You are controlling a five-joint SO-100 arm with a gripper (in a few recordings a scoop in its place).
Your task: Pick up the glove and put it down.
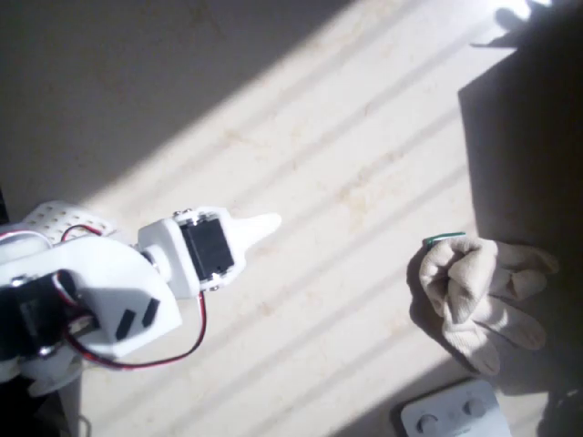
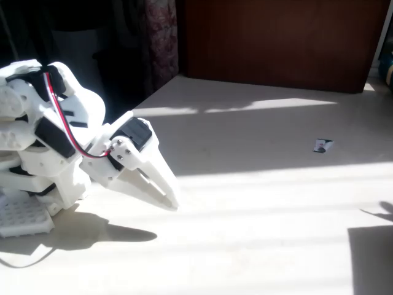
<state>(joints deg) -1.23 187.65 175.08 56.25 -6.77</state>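
Observation:
The cream-beige glove (image 1: 481, 291) lies crumpled on the table at the right of the overhead view, half in shadow, its stubby fingers pointing right and down and a green tag at its upper left. My white gripper (image 1: 270, 224) is at the left, far from the glove, with its tip pointing right. In the fixed view the gripper (image 2: 170, 200) hangs just above the sunlit table with its fingers together, shut and holding nothing.
A white plastic device with round buttons (image 1: 453, 412) lies at the bottom edge below the glove. A small tag or scrap (image 2: 322, 145) lies on the table at the right. A dark wooden panel (image 2: 282, 37) stands behind the table. The arm's base (image 2: 24, 209) is at the left.

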